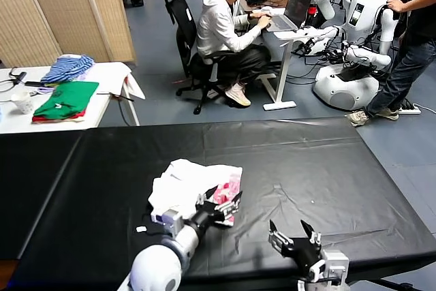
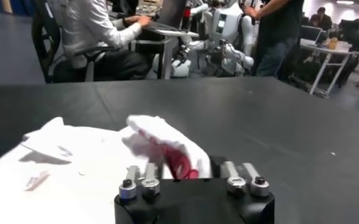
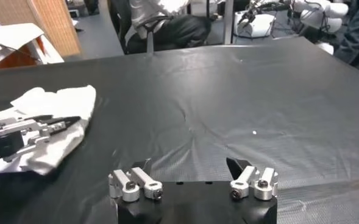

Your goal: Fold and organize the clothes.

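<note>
Crumpled white short-sleeved cotton T-shirt with a pink printed graphic (image 1: 194, 189), lying in a loose heap on the black fabric-covered worktable (image 1: 306, 168), towards its near edge and on my left-hand side. I judge the garment light, limp and without any stiffness of its own: it will sag from whatever point I lift, and a pinch into the heap may gather several layers at once. On the matte cover it should drag rather than slide. The better hold, in my view, is a single edge at the hem or a shoulder seam, taken thin, not the bunched middle where the pink print shows.

Left gripper (image 1: 228, 204), at the near right margin of the heap, over the pink-printed fold: I see its jaws standing wide apart and gripping nothing; the cloth lies just beyond and under the fingertips, and whether it touches them I cannot tell.

Right gripper (image 1: 294, 231), low at the near table edge and well apart from the shirt, jaws likewise wide and empty, over bare cover
</note>
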